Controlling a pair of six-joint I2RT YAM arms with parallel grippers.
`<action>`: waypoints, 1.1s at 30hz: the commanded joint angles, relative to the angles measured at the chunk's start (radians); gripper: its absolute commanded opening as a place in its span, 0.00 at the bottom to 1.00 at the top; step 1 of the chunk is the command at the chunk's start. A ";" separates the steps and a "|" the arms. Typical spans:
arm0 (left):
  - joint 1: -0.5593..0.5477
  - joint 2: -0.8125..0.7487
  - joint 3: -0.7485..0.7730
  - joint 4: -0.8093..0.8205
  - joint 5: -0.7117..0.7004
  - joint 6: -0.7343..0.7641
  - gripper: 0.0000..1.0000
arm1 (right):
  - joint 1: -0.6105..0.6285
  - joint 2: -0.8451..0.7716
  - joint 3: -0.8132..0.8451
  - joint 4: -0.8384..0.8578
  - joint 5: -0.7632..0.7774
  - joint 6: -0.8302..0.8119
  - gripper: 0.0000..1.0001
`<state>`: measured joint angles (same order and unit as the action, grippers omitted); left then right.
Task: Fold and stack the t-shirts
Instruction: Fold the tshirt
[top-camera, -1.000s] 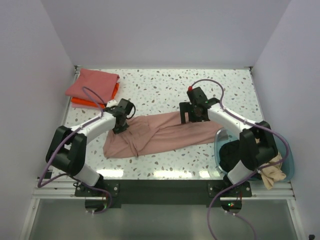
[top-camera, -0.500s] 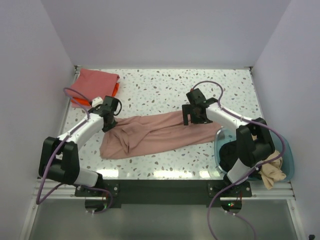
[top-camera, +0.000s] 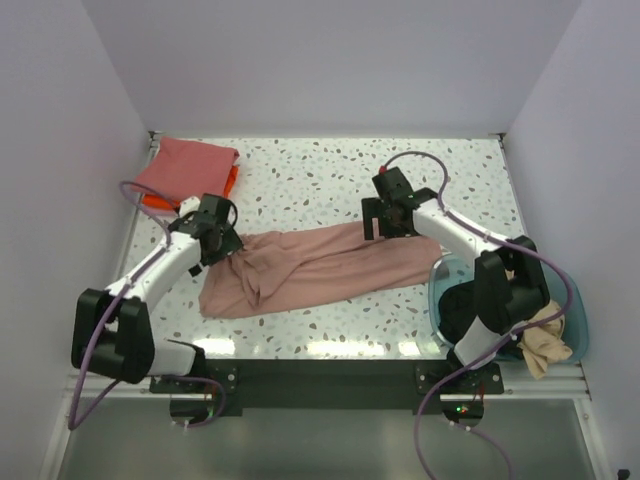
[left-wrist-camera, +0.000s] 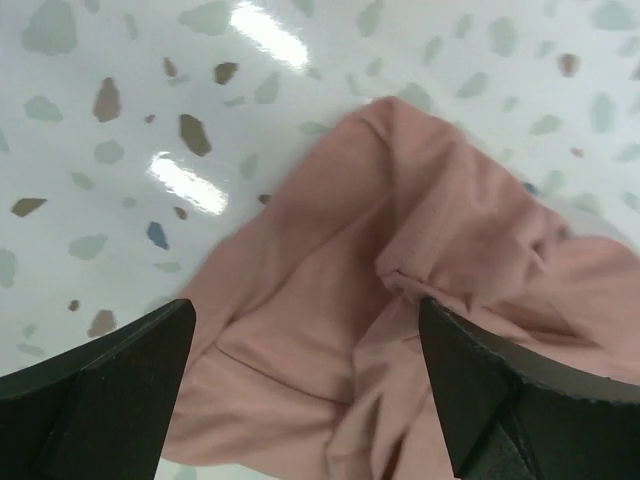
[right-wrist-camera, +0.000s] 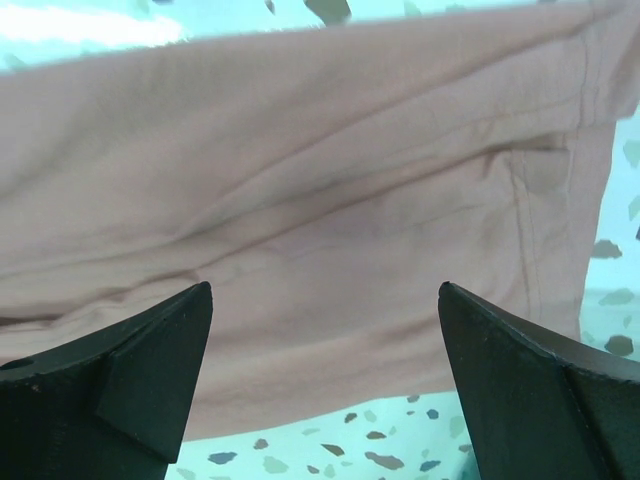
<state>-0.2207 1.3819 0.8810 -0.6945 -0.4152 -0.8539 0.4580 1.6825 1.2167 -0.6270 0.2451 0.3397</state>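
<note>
Both the left gripper (left-wrist-camera: 305, 350) and the right gripper (right-wrist-camera: 325, 340) gape wide and empty over the crumpled dusty pink cloth t-shirt (top-camera: 320, 268) spread across mid-frame. At lower right, a translucent blue plastic tub (top-camera: 433, 290) holds a black shirt (top-camera: 462, 305) and a tan shirt (top-camera: 545, 345).

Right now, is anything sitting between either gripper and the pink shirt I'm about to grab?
Nothing visible is in the way. The left gripper is open over the crumpled left end of the pink shirt. The right gripper is open over its back edge. Both wrist views show only bare cloth between the fingers.
</note>
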 joint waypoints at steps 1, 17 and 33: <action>-0.074 -0.102 0.016 0.038 0.090 -0.039 1.00 | -0.007 0.032 0.070 0.070 -0.053 0.010 0.99; -0.189 0.279 0.035 0.222 0.197 -0.004 1.00 | -0.045 0.238 0.089 0.136 -0.173 0.048 0.99; -0.132 1.333 1.519 0.102 0.409 0.279 1.00 | 0.224 -0.067 -0.400 0.295 -0.375 0.340 0.99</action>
<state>-0.3534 2.5397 2.2402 -0.5583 -0.1074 -0.6018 0.5861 1.6199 0.9070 -0.3428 -0.0032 0.5148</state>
